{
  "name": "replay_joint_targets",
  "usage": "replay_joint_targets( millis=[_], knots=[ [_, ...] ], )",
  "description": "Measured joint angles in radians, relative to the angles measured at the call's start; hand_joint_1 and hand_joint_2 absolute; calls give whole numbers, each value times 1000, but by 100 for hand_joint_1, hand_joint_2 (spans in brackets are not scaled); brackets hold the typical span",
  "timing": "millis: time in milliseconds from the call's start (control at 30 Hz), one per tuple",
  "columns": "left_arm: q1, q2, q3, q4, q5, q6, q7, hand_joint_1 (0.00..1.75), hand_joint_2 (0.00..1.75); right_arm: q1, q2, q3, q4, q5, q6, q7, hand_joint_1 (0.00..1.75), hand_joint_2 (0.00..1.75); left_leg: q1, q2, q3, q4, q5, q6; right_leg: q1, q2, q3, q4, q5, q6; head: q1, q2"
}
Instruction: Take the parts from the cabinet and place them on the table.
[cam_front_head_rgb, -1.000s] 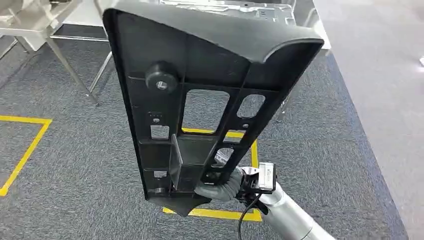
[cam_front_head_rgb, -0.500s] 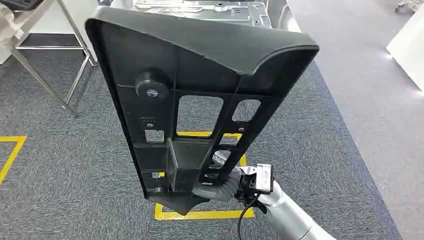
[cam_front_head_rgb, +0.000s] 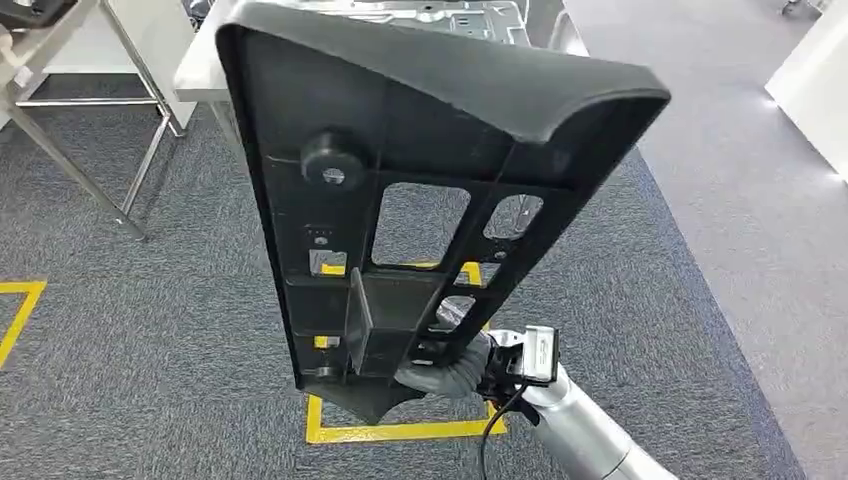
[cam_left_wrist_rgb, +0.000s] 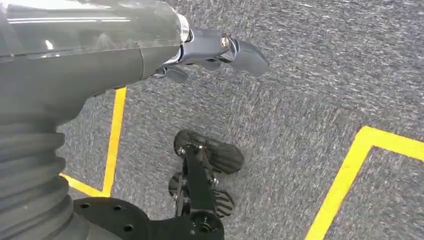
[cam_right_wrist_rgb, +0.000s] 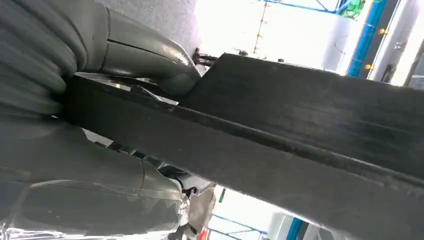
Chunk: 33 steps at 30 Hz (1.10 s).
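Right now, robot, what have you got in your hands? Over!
Right hand grips the big black plastic part at its lower end, held upright. Left hand holds nothing, hanging over carpet. Table ahead.

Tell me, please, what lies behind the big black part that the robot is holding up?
Behind the black part, a table carries a grey metal panel; carpet and yellow floor tape show through its openings. The rest is covered.

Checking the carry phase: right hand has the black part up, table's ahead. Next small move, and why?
Probably keep walking toward the table before lowering anything. The right hand grips the black plastic part at its lower end, held upright over carpet, and the table edge shows behind the part's top, not under it. The left hand hangs over the floor holding nothing, so it could steady the part at placement.
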Motion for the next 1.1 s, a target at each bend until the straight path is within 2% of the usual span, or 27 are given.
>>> replay_joint_targets(
  millis=[33,67,100,167,200,233,267,333,367,400,500,533,567,600,667,700,733,767,800,833,867,900,1000,1033,1067,1100],
  knots=[
    [0,2,-1,0,-1,0,-1,0,175,0,0,-1,0,0,-2,0,173,175,6,-3,-3,12,-6,-5,-7,0,12,-9,3,-6,0,0],
    [0,2,-1,0,-1,1,-2,0,175,-3,0,-2,0,-1,-3,-1,173,175,5,-7,-20,55,-26,-7,-7,3,19,-13,-4,-18,0,0],
    [0,2,-1,0,-2,2,-2,0,175,-4,0,-2,0,-1,-3,-2,173,175,5,-8,-58,129,-58,-10,-5,2,24,-13,-8,-23,0,0],
    [3,2,-1,0,1,4,-1,0,175,-4,0,-2,3,-1,-2,-3,173,175,5,-8,-154,297,-115,-15,-1,5,35,-12,-18,-27,0,0],
    [5,2,-1,0,1,6,-1,0,175,-3,0,-2,5,-1,-3,-3,173,175,5,-8,-185,339,-114,-16,0,9,42,-12,-23,-27,0,0],
    [5,3,-1,0,1,6,-1,0,175,-3,0,-2,6,-1,-3,-3,173,175,5,-8,-193,330,-88,-15,1,11,51,-12,-30,-26,0,0],
    [6,3,-1,0,1,6,-1,0,175,-4,0,-2,6,-1,-3,-4,173,175,5,-8,-173,270,-38,-12,2,15,63,-12,-37,-24,0,0],
    [6,4,-1,0,4,8,-1,0,175,-6,0,-2,6,-3,1,-8,173,175,4,-9,-98,86,72,-3,2,17,91,-12,-56,-20,0,0],
    [7,5,-1,0,4,8,-1,0,175,-10,0,-2,8,-7,5,-11,173,175,0,-12,-74,48,72,5,4,17,96,-11,-64,-14,0,0],
    [5,6,-1,0,7,9,-2,0,175,-17,0,-1,11,-10,7,-13,173,175,-3,-12,-64,18,58,10,9,21,94,-5,-68,-8,0,0],
    [3,6,-1,0,8,10,-2,0,175,-29,0,-1,14,-20,11,-13,173,175,-6,-13,-66,20,48,26,3,20,95,-17,-75,6,0,0],
    [3,6,-1,0,8,10,-2,0,175,-33,0,-1,14,-22,11,-13,173,175,4,-13,-54,7,49,31,5,17,98,-11,-85,12,0,0],
    [3,6,-1,0,8,10,-2,0,175,-38,0,-1,14,-22,11,-12,173,175,2,-12,-43,0,45,37,4,12,85,23,-96,17,0,0],
    [3,6,0,0,8,10,-2,0,175,-42,0,-1,15,-24,10,-12,173,175,2,-11,-37,-2,41,41,1,12,44,91,-124,20,0,0],
    [2,7,0,0,8,10,-2,0,175,-41,0,-1,18,-26,9,-12,173,175,2,-11,-30,-2,31,44,-5,12,-63,255,-174,27,0,0],
    [3,7,0,0,8,10,-2,0,175,-38,0,-1,22,-27,10,-11,173,175,2,-11,-24,-2,24,43,-9,12,-108,308,-174,30,0,0],
    [4,7,0,0,8,10,-2,0,175,-36,-1,-1,23,-28,10,-11,173,175,2,-12,-15,-2,18,42,-12,11,-127,308,-145,33,0,0],
    [4,7,0,0,8,10,-2,0,175,-37,-2,-1,24,-29,10,-11,173,175,2,-13,-2,-2,9,40,-16,9,-117,256,-89,34,0,0],
    [5,7,0,0,8,10,-3,0,175,-37,-2,-1,24,-30,9,-11,173,175,2,-13,10,-2,1,38,-18,6,-93,180,-32,34,0,0],
    [4,7,0,0,7,10,-3,0,175,-38,-2,-1,24,-31,9,-11,173,175,3,-13,25,-2,-8,34,-18,2,-56,82,31,31,0,0],
    [5,7,0,0,7,9,-4,0,175,-38,-2,-1,24,-32,9,-11,173,175,3,-13,26,-4,-17,27,-17,-2,-33,34,40,28,0,0],
    [2,7,0,0,6,8,-5,0,175,-40,-2,-1,25,-32,9,-11,173,175,-2,-13,32,2,-23,18,-8,-3,-27,17,32,25,0,0],
    [1,7,0,0,6,8,-5,0,175,-42,-3,-2,25,-34,7,-11,173,175,4,-8,37,-8,-31,3,-1,4,-26,13,13,8,0,0],
    [-2,8,0,0,5,8,-6,0,175,-42,-3,-2,24,-35,6,-11,173,175,2,-6,44,-8,-39,-5,-9,8,-12,2,12,1,0,0],
    [-1,7,0,0,3,8,-8,0,175,-43,-3,-2,21,-35,4,-10,173,175,7,-8,43,14,-49,-7,-9,7,2,-5,8,-6,0,0],
    [-2,7,-1,0,2,6,-8,0,175,-45,-3,-2,22,-35,4,-10,173,175,7,-8,18,66,-69,-8,-9,4,10,-6,2,-15,0,0]
  ],
)
